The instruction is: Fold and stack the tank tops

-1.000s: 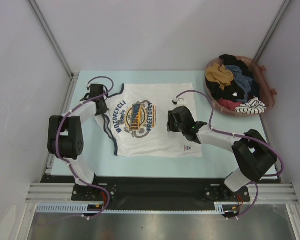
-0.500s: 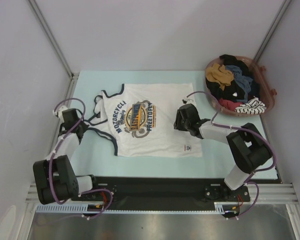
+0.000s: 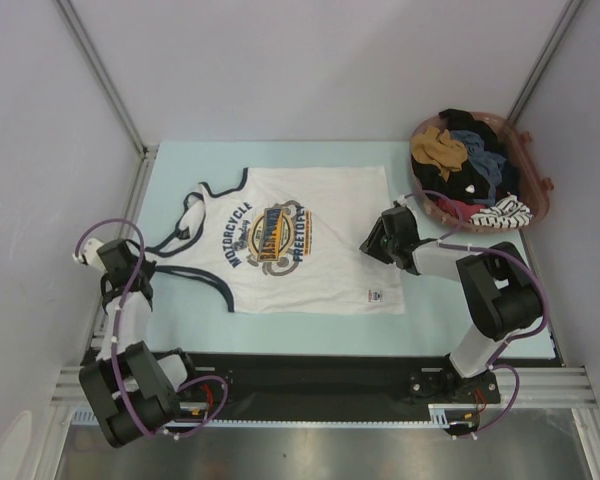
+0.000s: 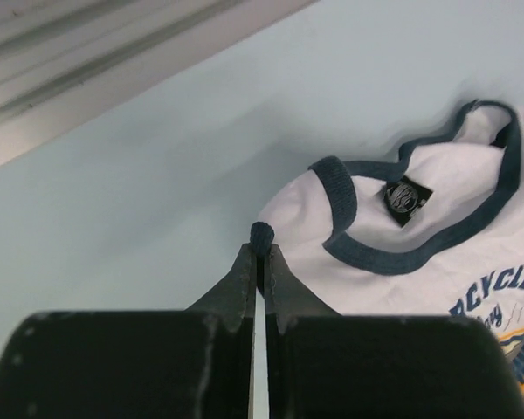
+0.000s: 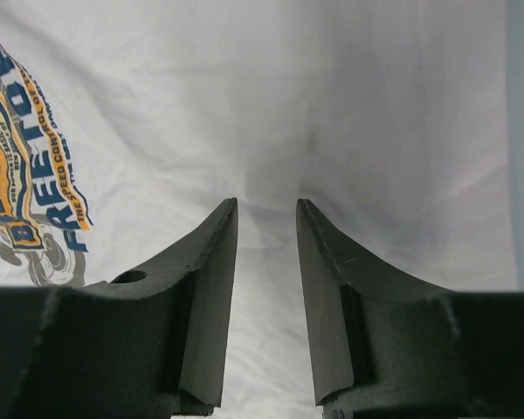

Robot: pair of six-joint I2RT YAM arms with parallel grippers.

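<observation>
White tank top (image 3: 330, 215): strap tip hidden between left jaws.

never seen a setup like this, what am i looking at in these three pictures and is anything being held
These are two black robot arms bolted at the near edge of a pale blue table. Each ends in a two-finger gripper. The wide picture comes from a fixed camera above and behind them. The two close-ups come from small cameras on the wrists, so the black shapes at the bottom are each arm's own fingers. A white tank top with navy trim and a motorcycle print lies spread on the table. At the far right, a basket holds a jumble of other clothes. The left gripper is shut on the top's navy strap, which runs stretched out to the left. The right gripper is open over the white cloth near the hem, holding nothing.
</observation>
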